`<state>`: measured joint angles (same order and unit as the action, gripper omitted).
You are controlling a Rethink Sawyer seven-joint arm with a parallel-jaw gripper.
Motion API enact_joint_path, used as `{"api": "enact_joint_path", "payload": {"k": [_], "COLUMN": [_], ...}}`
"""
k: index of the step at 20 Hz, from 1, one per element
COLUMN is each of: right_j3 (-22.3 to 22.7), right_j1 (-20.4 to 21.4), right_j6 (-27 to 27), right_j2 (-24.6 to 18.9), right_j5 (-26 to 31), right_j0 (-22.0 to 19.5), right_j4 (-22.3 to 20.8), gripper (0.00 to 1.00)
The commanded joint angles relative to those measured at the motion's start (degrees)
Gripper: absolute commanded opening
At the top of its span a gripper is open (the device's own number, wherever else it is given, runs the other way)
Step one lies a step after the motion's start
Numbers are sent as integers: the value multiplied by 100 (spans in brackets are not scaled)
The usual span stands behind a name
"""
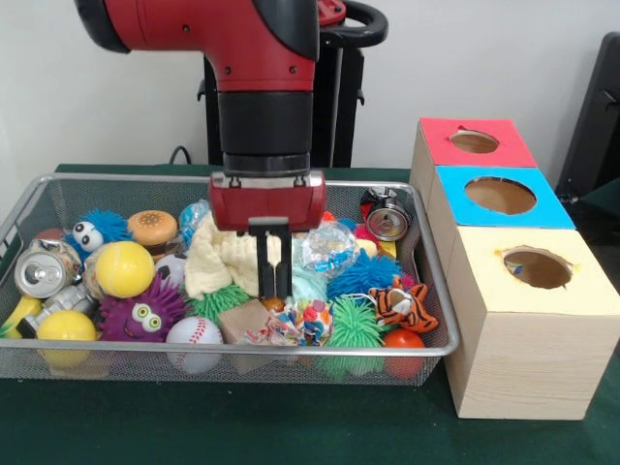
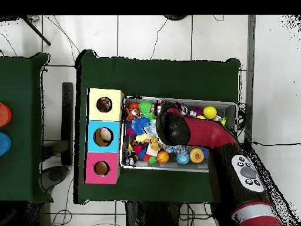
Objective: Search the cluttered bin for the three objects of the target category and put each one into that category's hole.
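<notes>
My gripper (image 1: 274, 294) hangs down at a tilt into the middle of the wire bin (image 1: 116, 178), its two black fingers close together and shut, with nothing seen held. The tips sit just above a small orange piece and a tan block (image 1: 242, 318), in front of a pale yellow cloth (image 1: 221, 260). Around it lie green spiky balls (image 1: 355, 324), a blue spiky ball (image 1: 362, 275), a tiger toy (image 1: 403, 304), a baseball (image 1: 194, 332) and yellow balls (image 1: 124, 268). In the overhead view the arm (image 2: 194, 132) hides the gripper.
Three boxes with round holes stand beside the bin: red (image 1: 475, 141), blue (image 1: 500, 195), yellow (image 1: 537, 267); from overhead, yellow (image 2: 104, 105), blue (image 2: 103, 136), red (image 2: 101, 168). Cans (image 1: 45, 271) (image 1: 387, 219), a burger toy (image 1: 153, 229) and fuzzy eyed toys (image 1: 145, 312) crowd the bin (image 2: 234, 106).
</notes>
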<state>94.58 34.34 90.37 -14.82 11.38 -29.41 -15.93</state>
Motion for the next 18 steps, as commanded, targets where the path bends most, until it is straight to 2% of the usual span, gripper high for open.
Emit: {"api": "enact_joint_path", "payload": {"k": [1, 2, 5, 7, 12, 18], "right_j3": [503, 495, 295, 284, 285, 131], "right_j1": [262, 253, 85, -49, -229, -350], "right_j6": [596, 604, 410, 571, 440, 473], "right_j2": [-107, -107, -309, -348, -953, -701], "right_j5": [1059, 1032, 473, 2, -796, -1150], "right_j0": [84, 85, -15, -71, -450, -379], "right_j4": [270, 262, -25, -66, -320, -492], "gripper": [0, 0, 0, 0, 0, 0]}}
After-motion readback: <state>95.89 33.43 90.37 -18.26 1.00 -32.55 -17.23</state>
